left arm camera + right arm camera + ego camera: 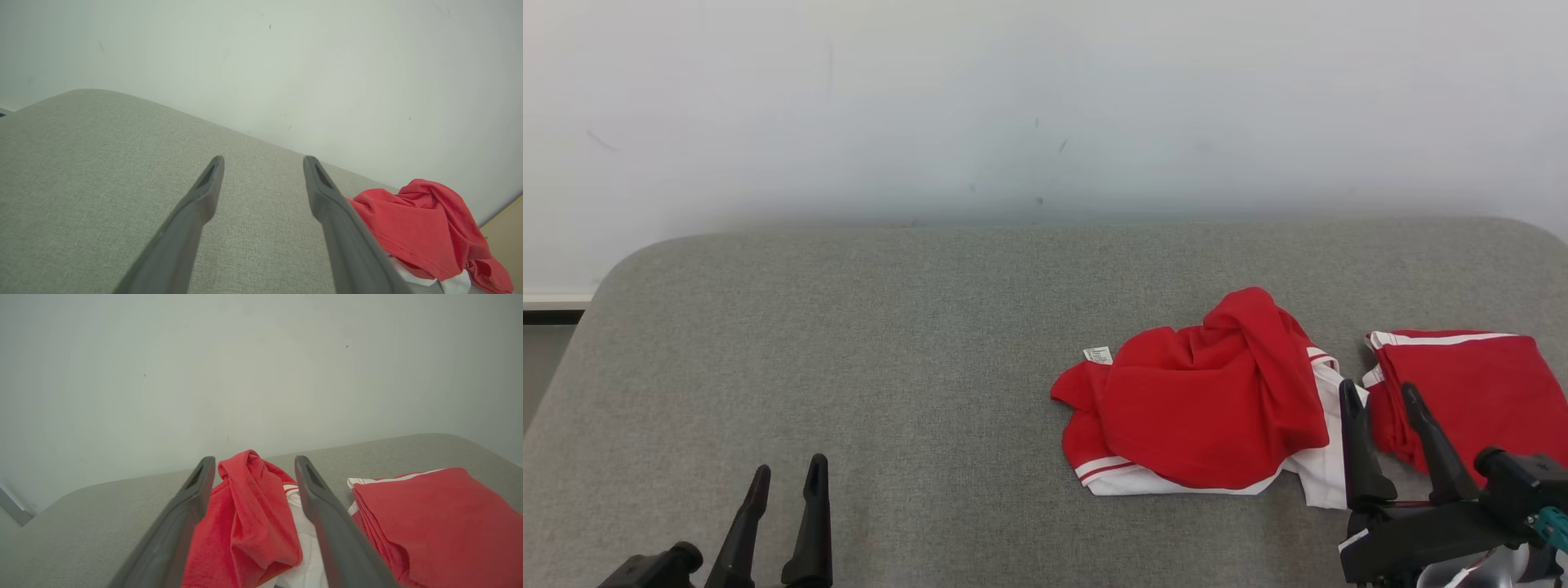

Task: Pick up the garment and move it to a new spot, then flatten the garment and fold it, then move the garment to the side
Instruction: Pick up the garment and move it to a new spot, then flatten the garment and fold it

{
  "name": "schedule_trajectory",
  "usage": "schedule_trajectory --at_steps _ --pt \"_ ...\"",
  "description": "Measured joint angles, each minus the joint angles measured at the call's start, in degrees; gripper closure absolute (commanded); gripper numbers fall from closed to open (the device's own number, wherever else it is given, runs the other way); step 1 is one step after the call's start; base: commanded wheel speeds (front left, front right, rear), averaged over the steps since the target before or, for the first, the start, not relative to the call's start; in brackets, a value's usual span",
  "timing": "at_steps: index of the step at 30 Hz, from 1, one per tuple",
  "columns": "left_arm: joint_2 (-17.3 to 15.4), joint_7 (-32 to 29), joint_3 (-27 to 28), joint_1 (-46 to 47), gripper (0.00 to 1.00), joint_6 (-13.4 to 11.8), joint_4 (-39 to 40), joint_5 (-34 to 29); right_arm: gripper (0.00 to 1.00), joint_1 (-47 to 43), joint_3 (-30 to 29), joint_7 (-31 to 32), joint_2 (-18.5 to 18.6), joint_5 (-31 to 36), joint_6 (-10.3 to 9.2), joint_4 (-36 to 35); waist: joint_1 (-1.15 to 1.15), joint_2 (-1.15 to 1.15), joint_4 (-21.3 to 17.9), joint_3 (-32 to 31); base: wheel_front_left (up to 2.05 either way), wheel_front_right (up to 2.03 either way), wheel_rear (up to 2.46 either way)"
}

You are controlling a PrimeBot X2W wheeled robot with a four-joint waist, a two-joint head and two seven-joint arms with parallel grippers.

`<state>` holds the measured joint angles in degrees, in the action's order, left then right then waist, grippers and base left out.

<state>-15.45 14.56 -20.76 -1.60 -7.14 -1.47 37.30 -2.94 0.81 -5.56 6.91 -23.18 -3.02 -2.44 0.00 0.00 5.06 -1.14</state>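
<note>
down at the near right edge of the grey padded surface (849, 343), the right gripper (1379, 388) hangs with its two dark fingers spread apart and nothing between them. its tips stand over the gap between two red pieces. the crumpled garment (1201, 400) lies just to its left, a red heap with white trim along its near and right edges and a small white label (1098, 355) poking out at the far left corner. from the right wrist view the heap sits straight ahead, framed between the fingers; whether they touch it i cannot tell. just to the gripper's right lies a folded red garment (1478, 384) with a white stripe. the left gripper (790, 464), also spread wide and empty, is well apart from the heap. a pale wall (1045, 106) stands behind.
</note>
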Motion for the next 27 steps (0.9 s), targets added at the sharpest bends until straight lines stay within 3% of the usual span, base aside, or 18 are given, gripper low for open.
schedule_trajectory --at_steps 9,14,23,27 --pt "0.0 -1.52 0.04 -0.59 0.0 0.0 1.08 -0.68 0.0 0.07 0.66 -0.51 -0.27 0.0 0.26 0.37 0.0 0.0 -0.45 0.62 0.0 0.0 0.0" --pt "0.41 -3.79 -2.56 -0.05 0.0 0.2 0.65 -0.66 0.0 0.31 0.96 -0.51 -0.26 0.0 0.48 0.58 0.0 0.0 -0.84 0.9 0.0 0.0 0.0" --pt "2.24 -12.99 -12.04 8.47 0.0 4.92 -6.1 -1.83 0.0 2.71 2.74 -0.48 -0.37 0.02 1.09 1.03 0.0 0.0 -3.02 1.65 0.0 0.0 0.0" --pt "3.33 -18.0 -15.38 11.72 0.0 5.7 -10.43 -3.38 0.0 3.45 3.09 -0.47 -0.42 0.07 1.09 1.21 0.0 0.0 -4.61 2.03 0.0 0.0 0.0"
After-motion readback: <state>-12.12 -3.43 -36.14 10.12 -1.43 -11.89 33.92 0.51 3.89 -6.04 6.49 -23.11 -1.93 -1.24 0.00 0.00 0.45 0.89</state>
